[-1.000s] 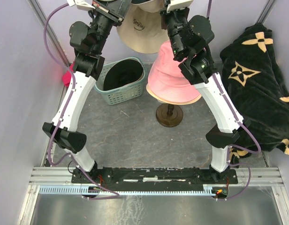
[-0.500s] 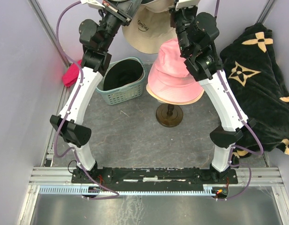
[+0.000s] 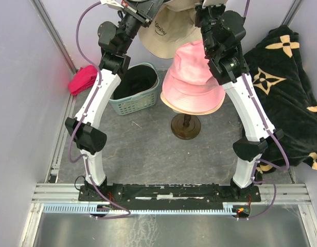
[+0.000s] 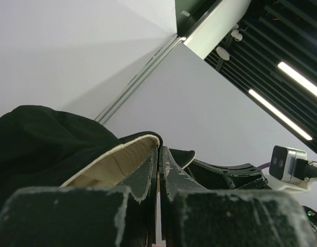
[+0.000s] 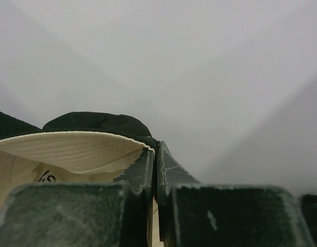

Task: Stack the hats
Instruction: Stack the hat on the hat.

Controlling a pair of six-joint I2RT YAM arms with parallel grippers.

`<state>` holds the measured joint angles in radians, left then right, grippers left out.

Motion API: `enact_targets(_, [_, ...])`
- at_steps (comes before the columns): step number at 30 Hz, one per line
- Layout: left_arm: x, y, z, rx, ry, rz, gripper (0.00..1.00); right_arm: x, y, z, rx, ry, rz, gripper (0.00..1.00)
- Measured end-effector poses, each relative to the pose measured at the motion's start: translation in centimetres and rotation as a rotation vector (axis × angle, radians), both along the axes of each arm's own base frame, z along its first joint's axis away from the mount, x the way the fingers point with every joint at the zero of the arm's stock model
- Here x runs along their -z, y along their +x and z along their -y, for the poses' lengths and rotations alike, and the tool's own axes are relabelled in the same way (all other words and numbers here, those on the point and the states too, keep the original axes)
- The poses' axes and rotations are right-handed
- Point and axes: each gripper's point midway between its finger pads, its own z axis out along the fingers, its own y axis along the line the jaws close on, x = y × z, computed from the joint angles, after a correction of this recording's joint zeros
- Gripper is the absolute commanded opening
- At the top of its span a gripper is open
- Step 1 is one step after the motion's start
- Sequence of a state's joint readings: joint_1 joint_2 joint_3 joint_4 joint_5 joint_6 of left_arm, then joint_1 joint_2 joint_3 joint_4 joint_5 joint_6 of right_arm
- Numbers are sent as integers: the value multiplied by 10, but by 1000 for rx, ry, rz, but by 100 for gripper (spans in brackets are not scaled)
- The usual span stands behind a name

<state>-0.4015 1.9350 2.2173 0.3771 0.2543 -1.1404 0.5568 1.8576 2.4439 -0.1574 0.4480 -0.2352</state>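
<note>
A pink hat (image 3: 192, 77) sits on a cream hat brim (image 3: 175, 107) on a stand (image 3: 186, 126) at mid table. Both grippers hold one hat high above and behind it, at the top edge of the top view. This held hat (image 3: 166, 36) shows a cream lining with a printed label and a black outside. My left gripper (image 3: 144, 7) is shut on its brim (image 4: 115, 162). My right gripper (image 3: 207, 5) is shut on the opposite brim (image 5: 71, 152). A black hat (image 3: 135, 82) lies in the basket.
A teal basket (image 3: 128, 105) stands left of the stand. A magenta cloth (image 3: 82, 80) lies at the far left by the wall. A large black cloth with beige flower marks (image 3: 287, 87) covers the right side. Walls close in on both sides.
Both arms have stretched farther back, carrying the held hat slightly right. The pink hat and the basket have not moved.
</note>
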Motion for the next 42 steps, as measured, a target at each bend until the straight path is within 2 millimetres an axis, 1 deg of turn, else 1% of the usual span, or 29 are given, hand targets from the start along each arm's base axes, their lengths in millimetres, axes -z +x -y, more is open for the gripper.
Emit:
enact_targets(5, [-11,0,1,25,-45,34,3,-6,1,4,-5,21,21,2])
enact_targets(12, [-13,2,2,51,-91,58,3,-15,2,7,-19,48,60,1])
enact_targets(17, [-19,5,2,72,-135,83,3,-18,8,9,-22,60,84,2])
enact_targets(20, [-16,10,5,91,-157,78,3,-16,13,15,-13,64,81,2])
enact_targets(25, [-1,25,11,118,-178,41,3,-8,23,25,10,68,68,2])
enact_targets(27, [5,31,14,129,-184,28,3,-4,28,32,24,72,59,2])
enact_targets(35, [9,33,17,174,-233,22,3,-4,31,36,24,78,61,2])
enact_targets(37, [9,33,17,183,-245,20,3,-7,32,36,20,83,71,2])
enact_targets(42, [3,30,14,201,-284,38,3,-11,33,38,20,93,90,2])
